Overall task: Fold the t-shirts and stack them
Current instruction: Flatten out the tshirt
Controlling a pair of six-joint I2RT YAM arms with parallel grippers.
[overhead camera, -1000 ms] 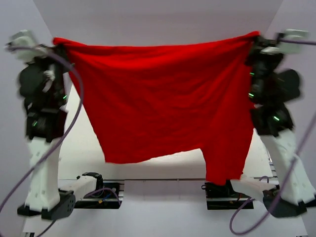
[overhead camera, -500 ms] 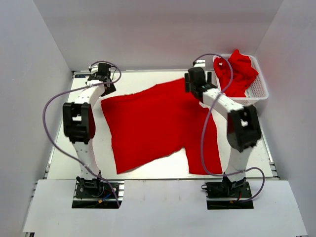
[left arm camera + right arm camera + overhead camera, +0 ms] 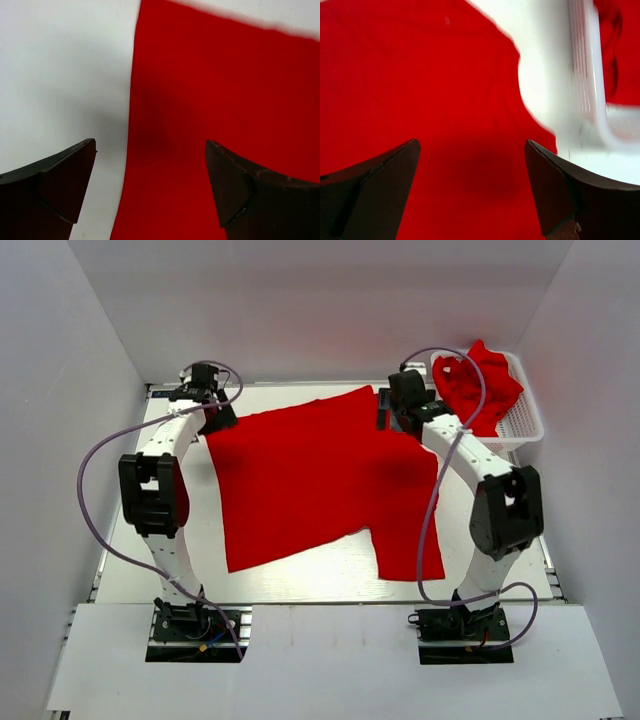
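Red t-shirt (image 3: 310, 480) lies flat on worktop (image 3: 300, 578); left hand (image 3: 150, 145) and right hand (image 3: 472, 143), both open and empty, should grip matching corners for a square fold.

White plastic mesh basket (image 3: 592, 100) blurred, cropped at right wrist view's edge; crumpled bright red cloth t-shirt (image 3: 622, 55) inside basket mostly cut off, blurred.

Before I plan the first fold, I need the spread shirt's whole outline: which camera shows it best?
Top external: the spread t-shirt lies flat with nearly its whole outline visible, arms hiding its far corners. The left wrist view shows just one corner; the right wrist, a patch beside the basket.
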